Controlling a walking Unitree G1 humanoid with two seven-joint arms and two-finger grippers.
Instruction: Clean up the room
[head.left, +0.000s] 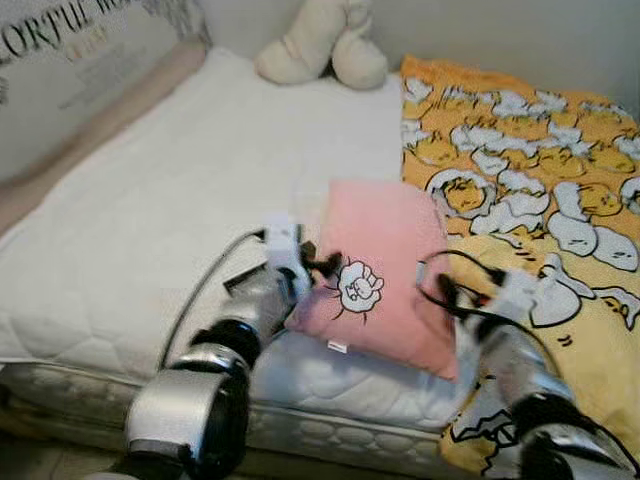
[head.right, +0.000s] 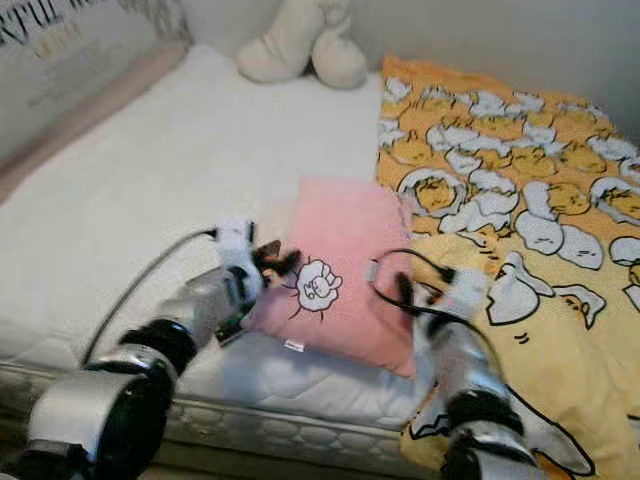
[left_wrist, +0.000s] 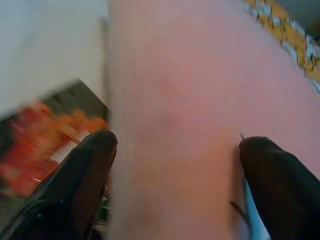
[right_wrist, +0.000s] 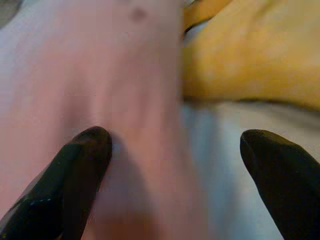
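Left claw (head.left: 318, 266) at pink pillow's (head.left: 385, 262) left edge, fingers spread wide w/ pillow edge between them. Pillow lies on bed (head.left: 180, 200) near front edge, beside yellow blanket (head.left: 540, 200). Right claw (head.left: 446, 291) at pillow's right edge, fingers apart, straddling it.

Pink pillow (head.left: 385, 265): soft matt cloth, printed motif. Mattress (head.left: 150, 220): white quilted fabric, stitched texture. Blanket (head.left: 530, 190): orange printed cloth, matt. Stuffed toy (head.left: 320, 45): cream plush. My arms: silver glossy metal; my fingers (left_wrist: 75, 185): black, smooth, slight sheen.
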